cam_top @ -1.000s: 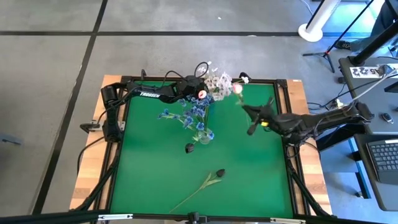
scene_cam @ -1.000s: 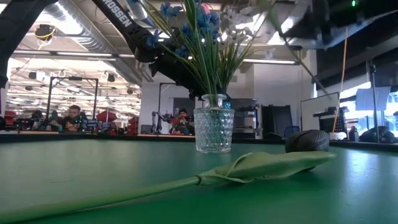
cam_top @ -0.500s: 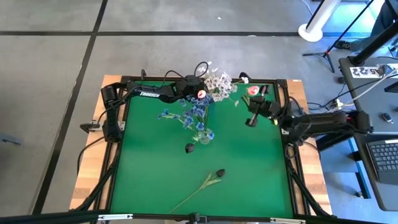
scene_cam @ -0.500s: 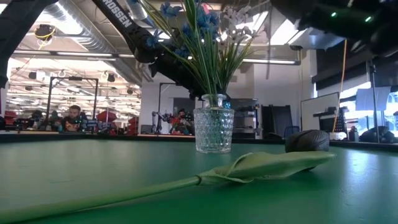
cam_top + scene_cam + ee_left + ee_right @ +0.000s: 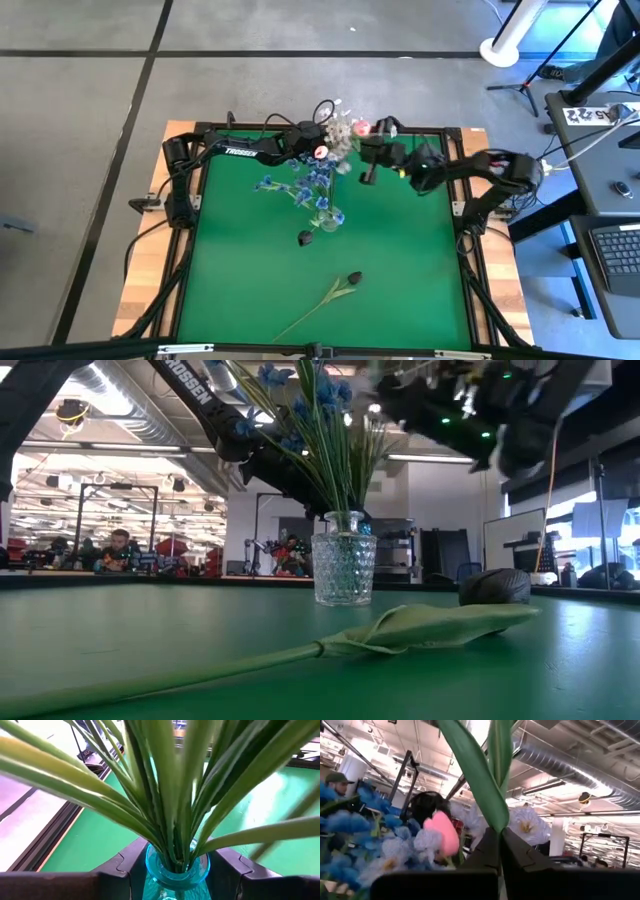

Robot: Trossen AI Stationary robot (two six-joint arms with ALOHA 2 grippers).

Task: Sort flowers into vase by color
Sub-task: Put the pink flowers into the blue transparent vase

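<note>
My left gripper (image 5: 176,879) is closed around a turquoise vase (image 5: 176,870) at the far middle of the table. White blossoms (image 5: 348,130) rise from this vase. My right gripper (image 5: 499,834) is shut on a pink tulip (image 5: 360,127) and hovers right of those blossoms, well above the table. A clear glass vase (image 5: 343,570) with blue blossoms (image 5: 312,185) stands on its base mid-table. A near-black tulip (image 5: 350,278) lies flat toward the near edge. A second dark head (image 5: 305,237) hangs in the air on a stem from the clear vase. My left gripper has one finger (image 5: 122,867) on each side of the turquoise vase's neck (image 5: 152,870), just under the rim. It comes slanting down from the table's left. The vase stands upright; its base is hidden. My right gripper pinches the tulip's green stalk (image 5: 496,820) between its shut fingers, where a long leaf (image 5: 475,775) branches off. The fingers lie across the stalk and slant upward. The tulip is lifted clear of the table, close to the white blossoms.
A black frame rail (image 5: 455,200) edges the green mat. The right arm (image 5: 490,175) reaches in over the mat's far right corner. Bare mat (image 5: 230,270) lies near left and near right. People sit at desks in the room behind (image 5: 120,550).
My right gripper has swung from over the mat's right middle toward the far edge and leftward to the white blossoms. It has tipped from nearly level to slanting upward. It stays shut on the pink tulip, which has travelled with it.
</note>
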